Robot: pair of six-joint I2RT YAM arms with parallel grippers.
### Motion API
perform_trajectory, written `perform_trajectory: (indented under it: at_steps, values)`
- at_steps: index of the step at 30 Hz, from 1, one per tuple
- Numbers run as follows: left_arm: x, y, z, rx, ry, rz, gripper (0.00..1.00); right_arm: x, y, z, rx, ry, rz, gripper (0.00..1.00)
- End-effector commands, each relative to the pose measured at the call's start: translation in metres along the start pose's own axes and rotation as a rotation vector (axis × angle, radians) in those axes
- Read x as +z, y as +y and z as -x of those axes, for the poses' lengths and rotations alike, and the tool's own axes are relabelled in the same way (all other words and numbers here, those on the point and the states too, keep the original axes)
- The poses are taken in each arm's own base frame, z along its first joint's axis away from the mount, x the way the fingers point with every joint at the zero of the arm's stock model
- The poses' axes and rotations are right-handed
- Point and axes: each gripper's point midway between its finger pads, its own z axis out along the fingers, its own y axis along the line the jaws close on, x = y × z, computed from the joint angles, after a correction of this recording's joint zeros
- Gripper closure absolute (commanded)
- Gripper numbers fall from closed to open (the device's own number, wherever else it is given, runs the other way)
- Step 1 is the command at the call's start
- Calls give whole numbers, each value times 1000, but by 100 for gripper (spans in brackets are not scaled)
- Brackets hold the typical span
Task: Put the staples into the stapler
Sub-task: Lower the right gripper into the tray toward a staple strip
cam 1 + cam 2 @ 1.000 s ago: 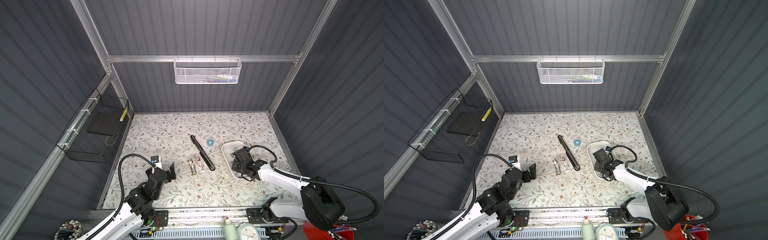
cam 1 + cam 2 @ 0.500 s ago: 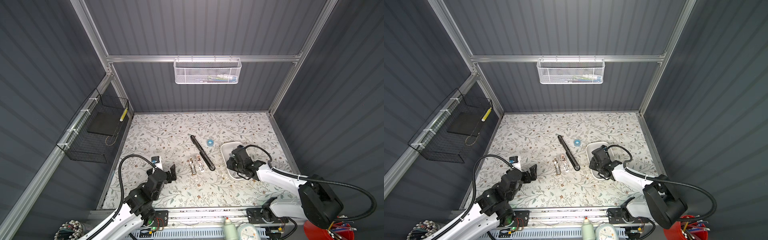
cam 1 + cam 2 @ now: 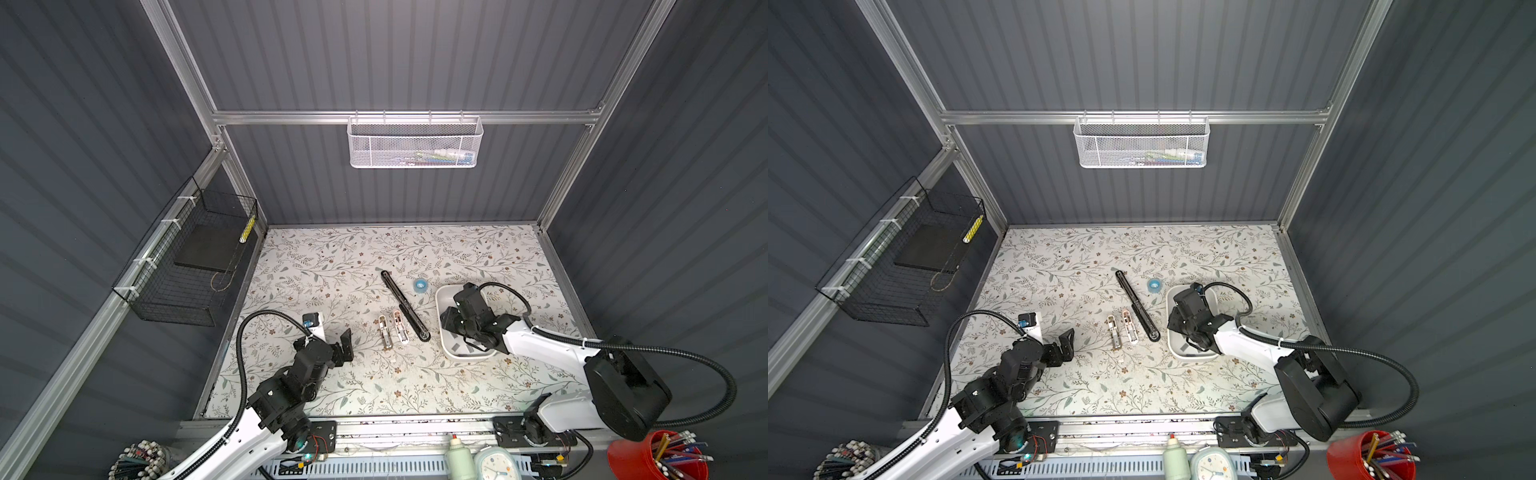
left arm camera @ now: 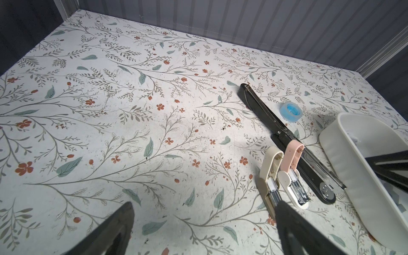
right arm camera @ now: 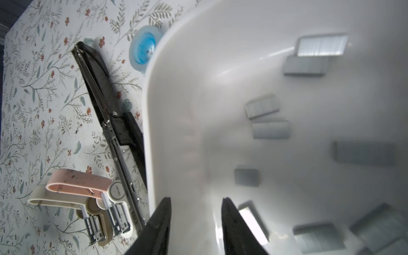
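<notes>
Right gripper (image 5: 196,199), jaws parted and empty, inside the white tray (image 5: 148,123); staple strips (image 5: 271,130) just ahead, black stapler (image 5: 99,88) beside it outside.

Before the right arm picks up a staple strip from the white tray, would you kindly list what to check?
1. Grey metal staple strips in white oval plastic tray: ok.
2. Right gripper over tray, fingers parted, empty: ok.
3. Long black stapler opened flat on floral-patterned table: ok.
4. Left gripper open, clear of stapler: ok.
5. Stapler's channel free of staples: cannot tell.
</notes>
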Motion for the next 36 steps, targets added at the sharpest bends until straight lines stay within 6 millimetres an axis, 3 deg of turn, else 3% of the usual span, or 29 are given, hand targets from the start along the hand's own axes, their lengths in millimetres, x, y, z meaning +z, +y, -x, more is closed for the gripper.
perform_trajectory:
  at_steps: [1,7,14,18,27,36]
  values:
    - [0,2,-4,-1,0,-2,0,-6,-6,23,-44,-75,-99,56]
    - [1,9,-2,-12,-8,45,0,-8,-30,50,-91,-110,-305,51]
    - [6,8,-3,5,-1,61,0,23,-41,47,-96,-82,-344,51]
    - [6,10,-3,2,-3,74,0,26,-56,55,-76,-92,-413,52]
    - [2,15,0,-15,-24,82,0,34,-50,48,-29,-68,-311,48]
    - [2,14,-2,-16,-14,80,0,46,-60,42,13,-44,-311,48]
